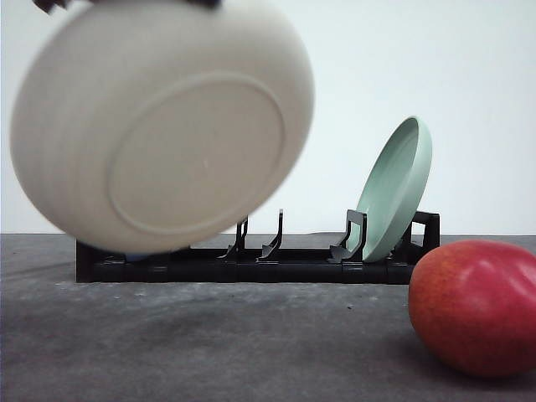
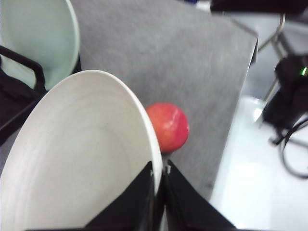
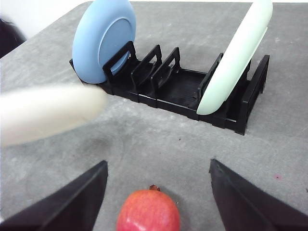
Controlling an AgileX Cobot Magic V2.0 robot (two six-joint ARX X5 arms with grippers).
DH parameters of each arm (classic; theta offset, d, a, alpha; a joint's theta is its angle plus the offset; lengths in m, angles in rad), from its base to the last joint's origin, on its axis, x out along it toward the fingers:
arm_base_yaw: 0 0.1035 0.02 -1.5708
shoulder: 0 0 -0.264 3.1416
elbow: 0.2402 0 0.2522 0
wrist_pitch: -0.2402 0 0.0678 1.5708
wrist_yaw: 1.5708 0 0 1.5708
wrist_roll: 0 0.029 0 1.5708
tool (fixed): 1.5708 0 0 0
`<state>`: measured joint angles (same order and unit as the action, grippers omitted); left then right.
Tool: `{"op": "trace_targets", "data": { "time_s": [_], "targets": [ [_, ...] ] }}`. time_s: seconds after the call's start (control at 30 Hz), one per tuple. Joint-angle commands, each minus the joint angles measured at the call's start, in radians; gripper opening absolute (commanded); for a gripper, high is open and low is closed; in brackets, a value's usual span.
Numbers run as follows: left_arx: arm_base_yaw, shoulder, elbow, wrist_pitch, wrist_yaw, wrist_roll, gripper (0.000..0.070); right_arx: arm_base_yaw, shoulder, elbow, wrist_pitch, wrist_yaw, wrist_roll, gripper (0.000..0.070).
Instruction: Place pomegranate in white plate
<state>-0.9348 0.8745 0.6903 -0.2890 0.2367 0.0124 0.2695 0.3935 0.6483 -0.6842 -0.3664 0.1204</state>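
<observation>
The white plate [image 1: 159, 126] hangs tilted in the air at the left, its underside facing the front camera. My left gripper [image 2: 160, 179] is shut on the plate's rim [image 2: 82, 159]. The red pomegranate [image 1: 473, 306] rests on the grey table at the right front. In the left wrist view the pomegranate [image 2: 168, 126] lies just past the plate's edge. My right gripper [image 3: 158, 166] is open, higher up than the pomegranate [image 3: 148, 211], without touching it. The white plate [image 3: 48, 113] appears there as a blur beside the gripper.
A black dish rack [image 1: 251, 264] stands at the back of the table. It holds a pale green plate [image 1: 394, 188] upright at its right end and a blue plate [image 3: 103, 41] at its left end. The table's front edge is near the pomegranate.
</observation>
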Motion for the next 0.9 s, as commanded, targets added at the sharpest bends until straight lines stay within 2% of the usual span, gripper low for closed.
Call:
{"op": "trace_targets", "data": {
  "time_s": [0.0, 0.23, 0.43, 0.6, 0.77, 0.87],
  "targets": [
    [-0.025, 0.036, 0.007, 0.015, -0.040, 0.079, 0.0009, 0.005, 0.002, 0.020, 0.010, -0.002, 0.003, 0.0425],
    [-0.106, 0.168, 0.006, 0.018, -0.197, 0.174, 0.0010, 0.005, 0.002, 0.020, 0.010, -0.001, 0.003, 0.0425],
    [-0.168, 0.292, 0.006, 0.015, -0.261, 0.211, 0.0010, 0.005, 0.002, 0.020, 0.010, 0.000, 0.003, 0.0424],
    [-0.206, 0.384, 0.006, 0.038, -0.344, 0.217, 0.0010, 0.005, 0.002, 0.020, 0.010, 0.000, 0.003, 0.0425],
    [-0.221, 0.442, 0.006, 0.039, -0.376, 0.205, 0.0010, 0.005, 0.002, 0.020, 0.010, 0.000, 0.003, 0.0425],
    [-0.221, 0.462, 0.006, 0.035, -0.375, 0.153, 0.0071, 0.005, 0.002, 0.020, 0.010, 0.000, 0.003, 0.0424]
  ]
}}
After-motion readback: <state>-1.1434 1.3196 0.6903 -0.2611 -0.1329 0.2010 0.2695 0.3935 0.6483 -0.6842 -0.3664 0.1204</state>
